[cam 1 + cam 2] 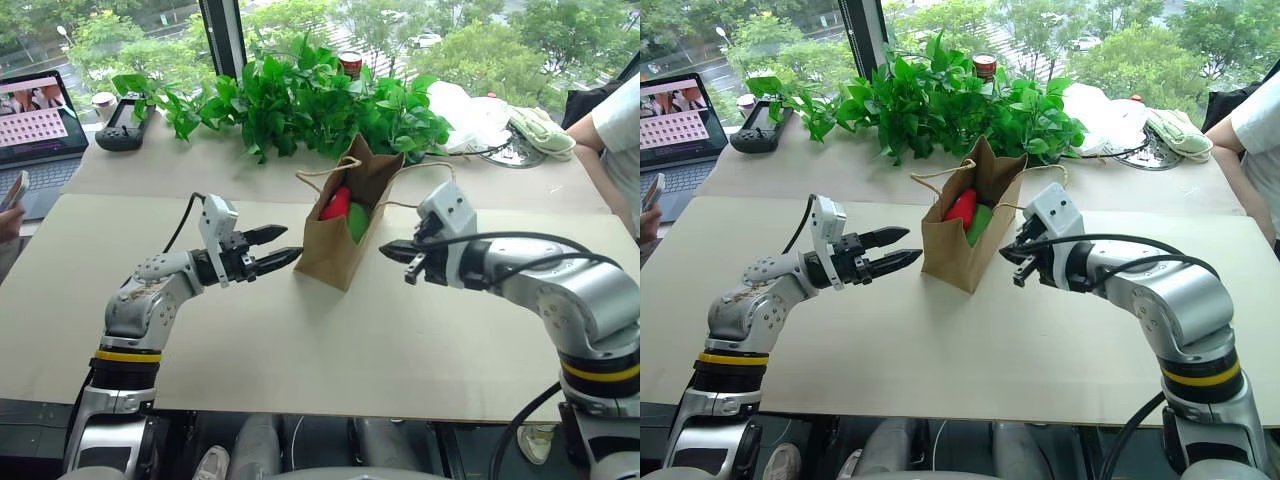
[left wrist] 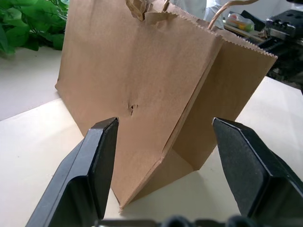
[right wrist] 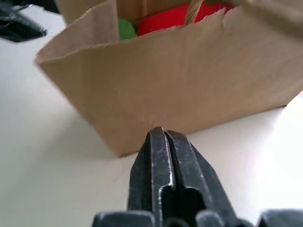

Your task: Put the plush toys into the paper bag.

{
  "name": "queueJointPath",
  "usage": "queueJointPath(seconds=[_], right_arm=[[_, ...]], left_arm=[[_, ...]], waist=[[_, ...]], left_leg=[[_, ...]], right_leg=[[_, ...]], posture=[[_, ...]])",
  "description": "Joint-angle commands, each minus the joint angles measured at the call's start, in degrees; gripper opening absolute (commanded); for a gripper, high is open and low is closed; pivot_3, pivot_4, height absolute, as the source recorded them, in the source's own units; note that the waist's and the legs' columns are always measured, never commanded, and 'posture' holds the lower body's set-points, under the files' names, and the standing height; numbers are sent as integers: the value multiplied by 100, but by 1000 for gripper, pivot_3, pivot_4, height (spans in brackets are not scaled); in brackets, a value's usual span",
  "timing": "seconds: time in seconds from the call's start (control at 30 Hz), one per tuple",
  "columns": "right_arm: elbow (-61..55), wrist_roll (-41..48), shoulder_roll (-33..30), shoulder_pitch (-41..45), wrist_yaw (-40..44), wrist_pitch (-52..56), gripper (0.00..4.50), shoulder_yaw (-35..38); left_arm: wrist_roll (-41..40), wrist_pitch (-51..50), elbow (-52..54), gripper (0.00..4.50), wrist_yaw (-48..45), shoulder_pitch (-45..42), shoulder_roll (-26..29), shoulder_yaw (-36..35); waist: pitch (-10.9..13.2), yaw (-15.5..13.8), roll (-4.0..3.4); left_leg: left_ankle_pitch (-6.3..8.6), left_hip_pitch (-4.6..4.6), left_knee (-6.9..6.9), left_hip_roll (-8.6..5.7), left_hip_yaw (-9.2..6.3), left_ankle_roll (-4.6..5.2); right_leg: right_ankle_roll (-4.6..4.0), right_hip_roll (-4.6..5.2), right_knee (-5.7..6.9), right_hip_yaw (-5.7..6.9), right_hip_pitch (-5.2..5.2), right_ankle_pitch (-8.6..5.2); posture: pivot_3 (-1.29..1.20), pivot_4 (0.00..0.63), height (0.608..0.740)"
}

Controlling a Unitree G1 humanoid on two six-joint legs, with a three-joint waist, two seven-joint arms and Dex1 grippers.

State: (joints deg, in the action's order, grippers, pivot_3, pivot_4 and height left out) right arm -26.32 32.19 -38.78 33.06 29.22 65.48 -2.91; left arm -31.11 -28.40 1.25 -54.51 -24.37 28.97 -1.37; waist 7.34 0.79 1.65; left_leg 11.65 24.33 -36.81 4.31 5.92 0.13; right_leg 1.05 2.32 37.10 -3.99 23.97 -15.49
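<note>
Light: bright, even daylight from the window (image 1: pixel 420 30) behind the table (image 1: pixel 300 350).
Shadows: soft, faint beneath the paper bag (image 1: pixel 335 250).
Focus: wrist views blur close up.

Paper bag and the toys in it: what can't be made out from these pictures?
- Red toy and green toy: lower parts hidden by the paper bag wall in the eye views; whether they reach the bottom cannot be told.
- Green toy's face: hidden in the right wrist view by the bag's rim.
- Bag's handles: cut off by the left wrist view's edge.
</note>
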Motion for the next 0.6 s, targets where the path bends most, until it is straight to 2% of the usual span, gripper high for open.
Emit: queueJointPath(seconds=[0.03, 0.33, 0.6], right_arm=[[189, -260, 232, 335, -178, -261, 22, -106], [403, -493, 941, 809, -429, -220, 22, -385], [571, -679, 1363, 895, -622, -224, 22, -406]], left_arm=[[186, 357, -16, 3372, 54, -188, -129, 42], [472, 492, 70, 3372, 240, -298, -428, 282], [500, 299, 402, 3372, 189, -128, -286, 492]], waist=[[0, -3, 0], [0, 3, 0], [0, 1, -1]], left_leg=[[0, -1, 0, 0, 0, 0], [0, 4, 0, 0, 0, 1], [0, 4, 1, 0, 2, 0]], right_leg=[[0, 0, 0, 0, -1, 0], [0, 0, 1, 1, 3, 0], [0, 0, 4, 1, 4, 0]], posture=[[0, 150, 740], [0, 150, 740], [0, 150, 740]])
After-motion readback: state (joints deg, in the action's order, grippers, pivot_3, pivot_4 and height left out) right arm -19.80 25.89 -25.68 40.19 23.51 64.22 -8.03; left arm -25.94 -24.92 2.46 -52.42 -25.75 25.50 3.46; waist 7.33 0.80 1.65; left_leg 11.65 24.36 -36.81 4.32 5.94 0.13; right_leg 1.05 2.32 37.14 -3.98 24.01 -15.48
